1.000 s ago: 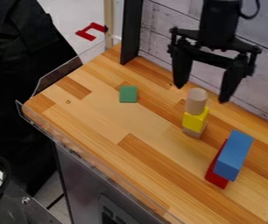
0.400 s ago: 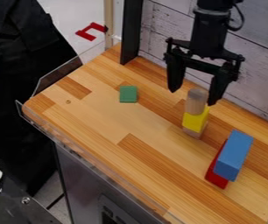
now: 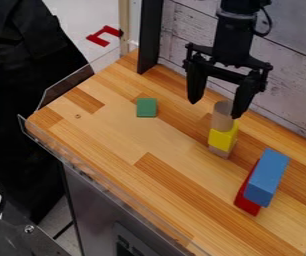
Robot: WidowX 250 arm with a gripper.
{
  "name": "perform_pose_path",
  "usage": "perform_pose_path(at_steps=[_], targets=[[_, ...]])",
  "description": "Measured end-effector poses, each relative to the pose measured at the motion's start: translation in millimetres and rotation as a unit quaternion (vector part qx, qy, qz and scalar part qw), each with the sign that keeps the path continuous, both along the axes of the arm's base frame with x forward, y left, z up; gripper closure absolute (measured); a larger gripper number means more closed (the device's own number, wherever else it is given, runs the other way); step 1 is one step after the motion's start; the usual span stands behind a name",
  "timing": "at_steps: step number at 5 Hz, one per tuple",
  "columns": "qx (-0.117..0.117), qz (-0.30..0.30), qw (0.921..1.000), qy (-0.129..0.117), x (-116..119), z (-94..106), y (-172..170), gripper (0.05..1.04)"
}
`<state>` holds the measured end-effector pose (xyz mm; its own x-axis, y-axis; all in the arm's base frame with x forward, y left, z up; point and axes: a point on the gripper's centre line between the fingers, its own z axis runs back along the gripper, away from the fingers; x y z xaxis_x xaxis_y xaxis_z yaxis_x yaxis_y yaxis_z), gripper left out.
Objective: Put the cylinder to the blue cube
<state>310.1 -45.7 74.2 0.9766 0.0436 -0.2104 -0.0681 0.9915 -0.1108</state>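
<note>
Black two-fingered claw (image 3: 216, 109) hangs released, fingers spread wide, near the upright tan wooden cylinder (image 3: 222, 117), perched atop a yellow block (image 3: 221, 139)! Nearer the camera, a long blue block (image 3: 268, 175) tops a red block (image 3: 247, 201).

From here I see the open gripper (image 3: 215, 110) hanging near the upright wooden cylinder (image 3: 222, 117), which tops a yellow block (image 3: 222, 138). A blue block (image 3: 267, 176) sits on a red one (image 3: 247, 204); a green block (image 3: 146, 107) lies well apart.
</note>
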Motion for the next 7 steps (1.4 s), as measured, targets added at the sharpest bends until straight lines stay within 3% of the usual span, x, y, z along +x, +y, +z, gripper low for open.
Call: perform_pose_path(at_steps=[3,4,5,6,7], targets=[[0.003,0.017,0.9991,0.038,-1.3,-24.1,-1.1,0.118],[0.0,0.025,0.9992,0.032,-1.3,-28.1,-2.5,0.396],[0.0,0.031,0.999,0.031,-2.2,-30.3,-2.3,0.593],[0.005,0.035,0.9988,0.032,-6.6,-29.3,-0.6,0.593],[0.013,0.044,0.9989,0.01,-7.7,-5.6,1.7,0.593]])
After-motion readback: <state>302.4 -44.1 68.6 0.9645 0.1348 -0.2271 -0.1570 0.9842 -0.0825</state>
